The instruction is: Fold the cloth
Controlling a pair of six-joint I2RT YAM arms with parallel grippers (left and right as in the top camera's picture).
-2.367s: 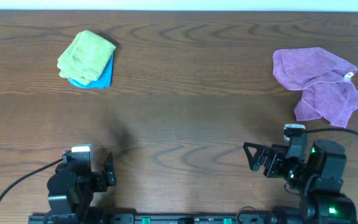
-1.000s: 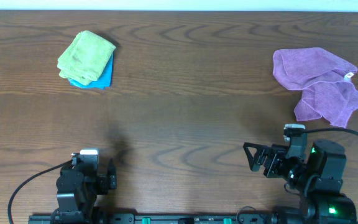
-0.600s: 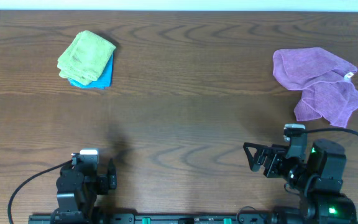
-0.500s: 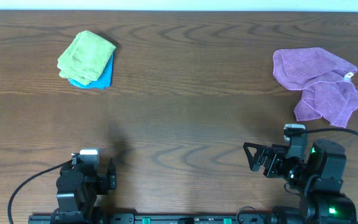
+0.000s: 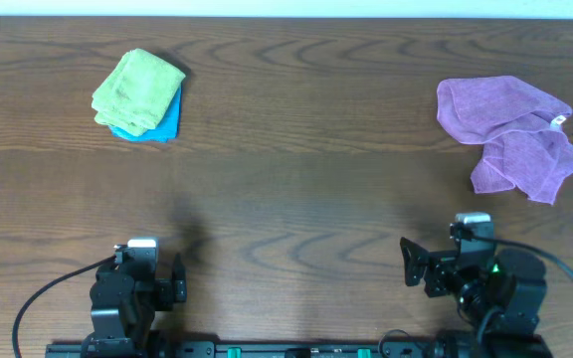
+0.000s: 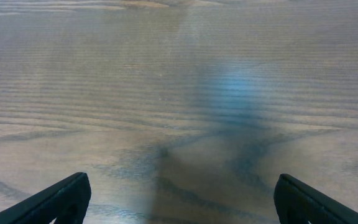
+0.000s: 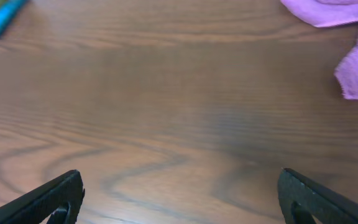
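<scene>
Lying folded atop a blue cloth point(image 5: 165, 125) at the worktop's point(image 5: 296, 179) far left, the green cloth point(image 5: 137, 89) looks finished. The left hand point(image 6: 179, 205) and right hand point(image 7: 179, 202) sit spread and empty, so parking low and well clear of it should suffice.

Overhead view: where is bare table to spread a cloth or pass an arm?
The middle of the table is bare, bordered by the green cloth on the blue cloth far left and the crumpled purple cloth far right. Crowded: those far ends, and the near edge where the left arm and right arm sit.
</scene>
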